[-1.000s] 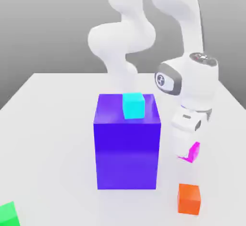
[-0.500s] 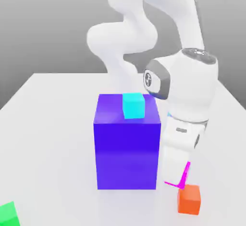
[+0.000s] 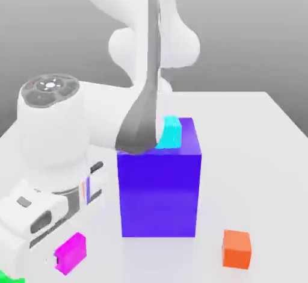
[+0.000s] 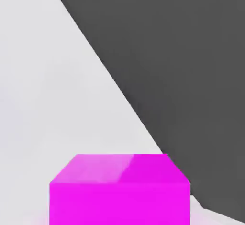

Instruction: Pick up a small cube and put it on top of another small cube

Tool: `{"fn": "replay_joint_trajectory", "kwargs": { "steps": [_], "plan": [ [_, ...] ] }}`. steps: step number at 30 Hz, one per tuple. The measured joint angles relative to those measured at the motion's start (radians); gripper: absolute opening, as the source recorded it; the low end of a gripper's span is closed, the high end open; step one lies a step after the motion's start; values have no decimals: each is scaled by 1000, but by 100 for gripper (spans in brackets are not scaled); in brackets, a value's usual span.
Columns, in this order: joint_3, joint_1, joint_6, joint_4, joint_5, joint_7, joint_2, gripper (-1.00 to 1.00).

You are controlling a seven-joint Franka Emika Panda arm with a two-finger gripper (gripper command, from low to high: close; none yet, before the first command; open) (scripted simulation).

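Magenta cube moved left (claw gripping).

The arm bends down toward the exterior view's left, its wrist low and tilted. The end effector is closed, seemingly clamped on the small cube, which sits between its fingertips.

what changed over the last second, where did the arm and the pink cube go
The gripper, shut on the small magenta cube, swung from the exterior view's right of the big purple-blue block, across its front, to its left, low near the table. The cyan cube on the block and the orange cube stayed put.
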Motion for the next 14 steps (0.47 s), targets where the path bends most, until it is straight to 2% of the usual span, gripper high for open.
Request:
{"fn": "replay_joint_trajectory", "kwargs": {
  "steps": [4, 8, 9, 14],
  "plan": [
    [-11, -105, -34, 43, 69, -137, 5, -100],
    [22, -139, 56, 53, 109, -207, 100, -100],
    [28, -144, 77, 55, 118, -214, 124, 100],
    [28, -144, 77, 55, 118, -214, 124, 100]
  ]
}}
